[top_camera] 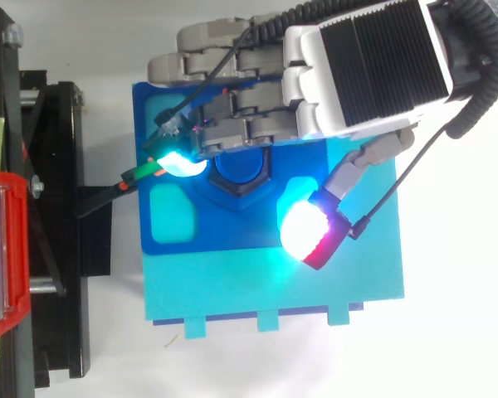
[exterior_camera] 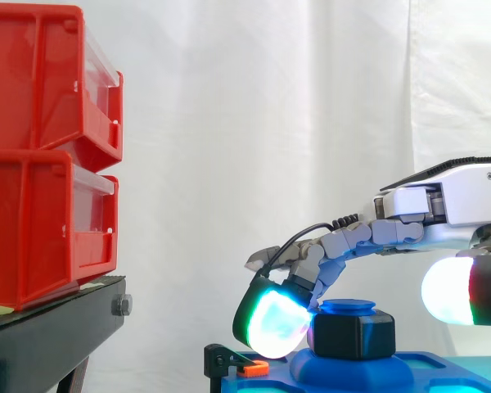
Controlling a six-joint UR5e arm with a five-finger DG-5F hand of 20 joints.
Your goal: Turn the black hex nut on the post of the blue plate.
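Currently the black hex nut [exterior_camera: 353, 334] is seated on the blue-capped post [exterior_camera: 348, 308] near the middle of the blue plate [top_camera: 232, 274], right of the red bins [exterior_camera: 41, 155] stacked on the black stand [exterior_camera: 49, 327]. The hand [exterior_camera: 442, 205] is extended in from the right over the post, fingers curled down round the nut, with one cyan-green pad [exterior_camera: 274, 323] set against its left face. The thumb pad [exterior_camera: 446, 292], lit white and red, is held raised to the right and nearer side, clear of the nut.
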